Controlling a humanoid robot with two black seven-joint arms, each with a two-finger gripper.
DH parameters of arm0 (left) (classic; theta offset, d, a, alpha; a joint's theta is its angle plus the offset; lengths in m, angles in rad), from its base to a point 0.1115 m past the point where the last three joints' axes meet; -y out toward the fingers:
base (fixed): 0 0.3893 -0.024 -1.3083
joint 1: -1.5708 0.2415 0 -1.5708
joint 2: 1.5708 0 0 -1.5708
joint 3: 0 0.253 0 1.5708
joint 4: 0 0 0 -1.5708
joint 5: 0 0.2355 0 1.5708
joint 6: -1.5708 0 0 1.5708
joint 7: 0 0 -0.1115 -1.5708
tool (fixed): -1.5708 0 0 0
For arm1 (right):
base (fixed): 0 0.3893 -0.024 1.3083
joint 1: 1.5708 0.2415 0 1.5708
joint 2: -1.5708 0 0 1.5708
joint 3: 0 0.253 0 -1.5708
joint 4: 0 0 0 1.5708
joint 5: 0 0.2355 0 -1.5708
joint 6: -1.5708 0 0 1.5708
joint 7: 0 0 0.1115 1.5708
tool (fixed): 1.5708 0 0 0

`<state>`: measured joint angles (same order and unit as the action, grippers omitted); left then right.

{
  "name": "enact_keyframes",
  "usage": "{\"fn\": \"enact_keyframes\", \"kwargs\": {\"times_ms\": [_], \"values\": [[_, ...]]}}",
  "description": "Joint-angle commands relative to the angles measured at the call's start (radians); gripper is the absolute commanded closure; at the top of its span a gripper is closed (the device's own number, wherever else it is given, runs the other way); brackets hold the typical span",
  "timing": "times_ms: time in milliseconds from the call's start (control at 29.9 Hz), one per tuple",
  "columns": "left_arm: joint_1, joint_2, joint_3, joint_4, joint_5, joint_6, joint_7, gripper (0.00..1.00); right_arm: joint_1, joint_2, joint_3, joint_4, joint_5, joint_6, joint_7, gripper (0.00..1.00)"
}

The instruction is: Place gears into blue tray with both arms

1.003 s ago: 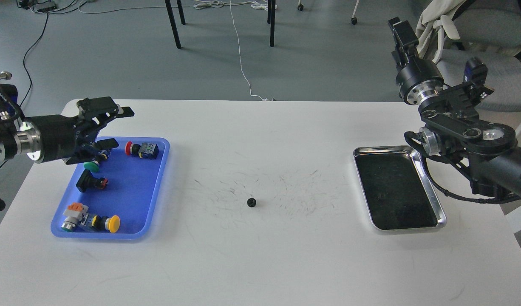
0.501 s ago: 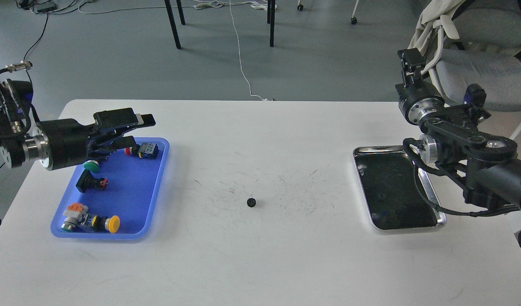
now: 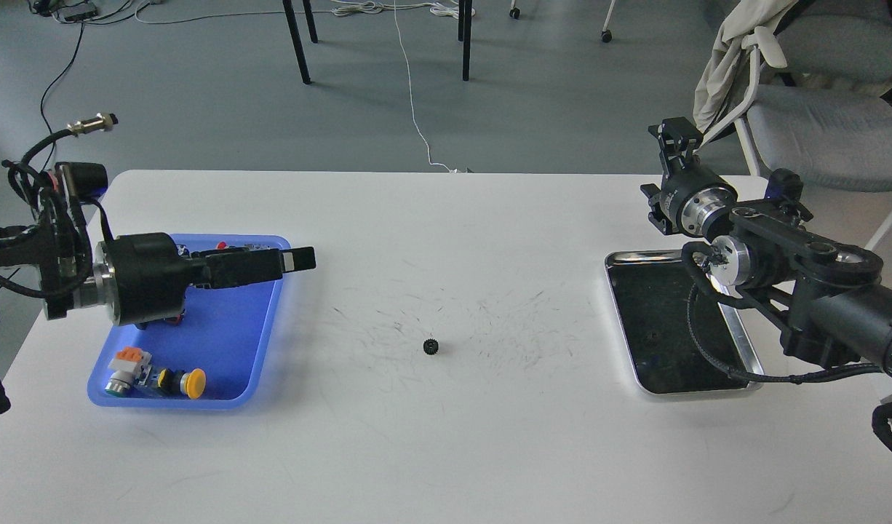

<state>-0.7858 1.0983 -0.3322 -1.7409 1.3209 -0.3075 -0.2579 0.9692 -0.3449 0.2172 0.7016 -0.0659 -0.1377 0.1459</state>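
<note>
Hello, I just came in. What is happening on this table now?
A two-armed robot is sorting parts. One gear lies alone in the middle of the table, not yet picked up. The left gripper reaches out over the right edge of the blue tray, which holds push-button switches but no visible gear. The right gripper is raised behind the steel tray. Neither holds anything I can see.

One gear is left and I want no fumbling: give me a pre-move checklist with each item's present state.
1. Gear lies free on the table, nothing touching it: ok.
2. Left gripper over the gear: not ok, it is above the blue tray's right rim.
3. Left gripper open: cannot tell.
4. Right gripper clear of the gear: ok.
5. Bare floor in the blue tray: ok.
</note>
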Motion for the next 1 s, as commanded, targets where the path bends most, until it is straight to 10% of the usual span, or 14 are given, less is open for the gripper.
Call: {"fn": "enact_keyframes", "kwargs": {"times_ms": [0,969], "values": [[0.002,-0.073,-0.001,-0.003,0.129,0.031,-0.003,0.01,-0.001,0.003,0.007,-0.002,0.000,0.004,0.001,0.03],[0.105,-0.659,-0.016,0.428,0.589,0.254,0.006,0.01,0.095,0.000,0.065,-0.048,0.155,0.015,-0.022,0.01]]}}
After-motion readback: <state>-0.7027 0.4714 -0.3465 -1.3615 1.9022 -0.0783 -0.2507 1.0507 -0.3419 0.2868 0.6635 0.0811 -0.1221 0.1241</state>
